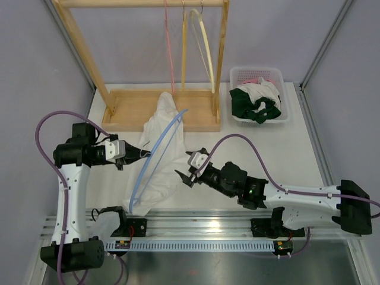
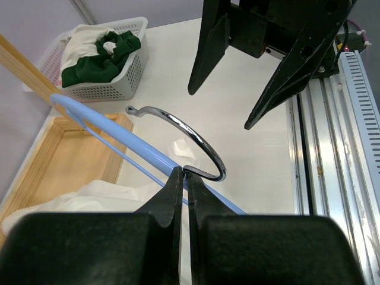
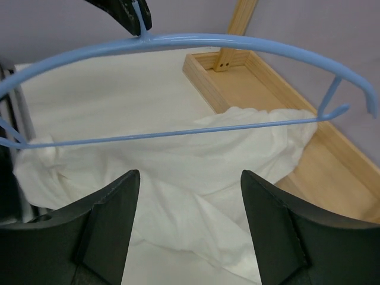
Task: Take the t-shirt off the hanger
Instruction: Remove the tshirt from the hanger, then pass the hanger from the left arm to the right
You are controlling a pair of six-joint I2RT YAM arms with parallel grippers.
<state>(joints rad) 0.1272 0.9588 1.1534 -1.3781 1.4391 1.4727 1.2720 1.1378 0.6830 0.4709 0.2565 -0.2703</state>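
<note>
Your stock by material:
- Hanger (image 3: 178, 40): smooth, glossy blue coating, plastic in look.
- Hook (image 2: 178, 122): bright polished metal, mirror-shiny.
- T-shirt (image 3: 178, 172): white cloth, matt, soft and creased.
- Rack (image 1: 133, 110): pale wood, smooth, with the grain showing.
- Basket (image 2: 113, 83): white plastic with a latticed wall and slight sheen.
- Laundry (image 1: 255, 102): green and white cloth, matt and crumpled.
- Table (image 2: 178, 71): white, smooth, matt.
- Rail (image 2: 356, 119): ribbed silvery metal.

A white t-shirt (image 1: 171, 169) lies crumpled in a long heap just left of the table's middle, running toward the near edge. A thin light blue hanger (image 3: 178, 40) with a silver metal hook sits raised lengthwise above it, both ends clear of the cloth.
</note>
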